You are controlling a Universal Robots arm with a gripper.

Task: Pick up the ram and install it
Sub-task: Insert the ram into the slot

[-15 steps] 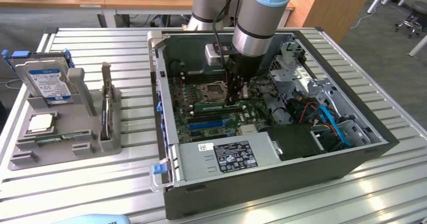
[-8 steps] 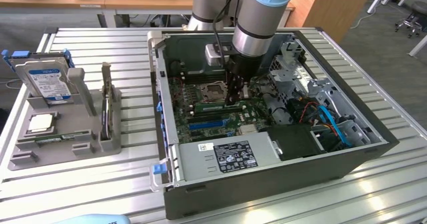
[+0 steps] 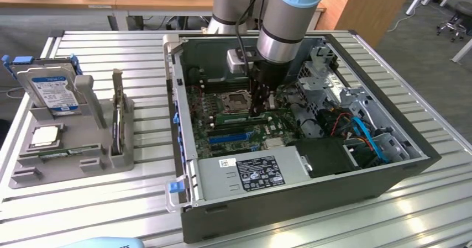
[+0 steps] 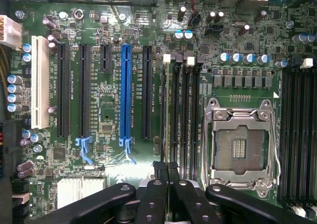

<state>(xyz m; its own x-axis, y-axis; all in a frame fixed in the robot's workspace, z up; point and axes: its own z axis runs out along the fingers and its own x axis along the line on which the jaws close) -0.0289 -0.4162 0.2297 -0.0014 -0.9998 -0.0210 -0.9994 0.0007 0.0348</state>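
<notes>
**Gripper.** In the wrist view the gripper (image 4: 166,168) has its two black fingers (image 4: 158,184) drawn together, with a thin dark strip seen edge-on between the tips. This strip is the ram (image 4: 164,115). The gripper is clamped on it.

**Position of the ram.** The ram stands on its long edge, in line with the memory slot that lies closest to the black and blue expansion slots (image 4: 126,90). The other memory slots (image 4: 185,115) lie between it and the open processor socket (image 4: 238,147). Whether the ram is fully seated cannot be told.

**Exterior view.**
- The arm (image 3: 291,16) reaches straight down into the open computer case (image 3: 295,204).
- The gripper (image 3: 258,111) sits low over the motherboard (image 3: 244,135), just beside the processor socket (image 3: 234,101).
- The case lies on a slatted metal table (image 3: 103,215), with the power supply (image 3: 251,173) at its near end.
- A grey fixture (image 3: 121,157) stands on the exterior view's left, apart from the case. It carries an upright hard drive (image 3: 50,90), a square silver processor chip (image 3: 46,136) and a narrow green stick (image 3: 70,152) lying flat.

**Wrist view.** This view gives the board in detail: slot latches, capacitors and the bare pin field of the socket.
</notes>
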